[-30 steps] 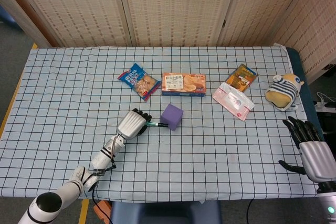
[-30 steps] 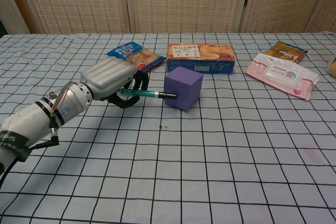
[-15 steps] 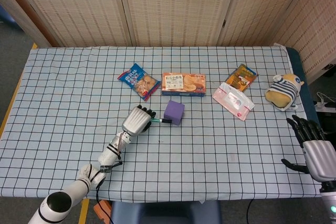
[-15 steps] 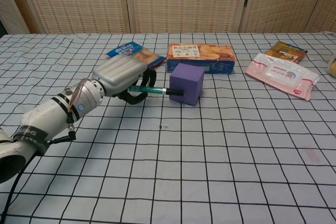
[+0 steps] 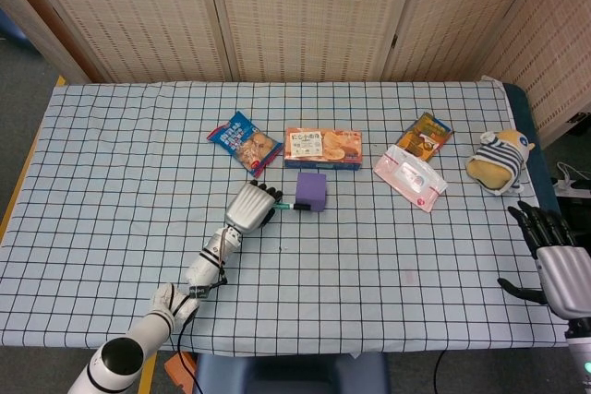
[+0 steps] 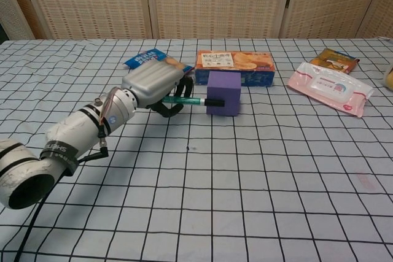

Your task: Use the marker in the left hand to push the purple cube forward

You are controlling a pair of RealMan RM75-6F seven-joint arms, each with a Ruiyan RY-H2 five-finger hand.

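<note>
The purple cube (image 5: pixel 311 191) (image 6: pixel 223 93) sits mid-table, just in front of the orange biscuit box (image 5: pixel 322 147) (image 6: pixel 235 67). My left hand (image 5: pixel 251 207) (image 6: pixel 153 85) grips a green marker (image 5: pixel 286 206) (image 6: pixel 187 100) that points right, its black tip touching the cube's near-left face. My right hand (image 5: pixel 554 259) hangs off the table's right edge with its fingers spread and nothing in them; the chest view does not show it.
A blue snack bag (image 5: pixel 245 142) (image 6: pixel 146 61) lies behind my left hand. A pink wipes pack (image 5: pixel 410 177) (image 6: pixel 330 88), an orange snack bag (image 5: pixel 425 134) (image 6: pixel 334 62) and a striped plush toy (image 5: pixel 499 161) lie at the right on the checked tablecloth (image 5: pixel 111 173).
My left arm has reached further forward, and the marker tip has pushed the purple cube away toward the biscuit box, turning it squarer to the box. The right hand barely moved.
</note>
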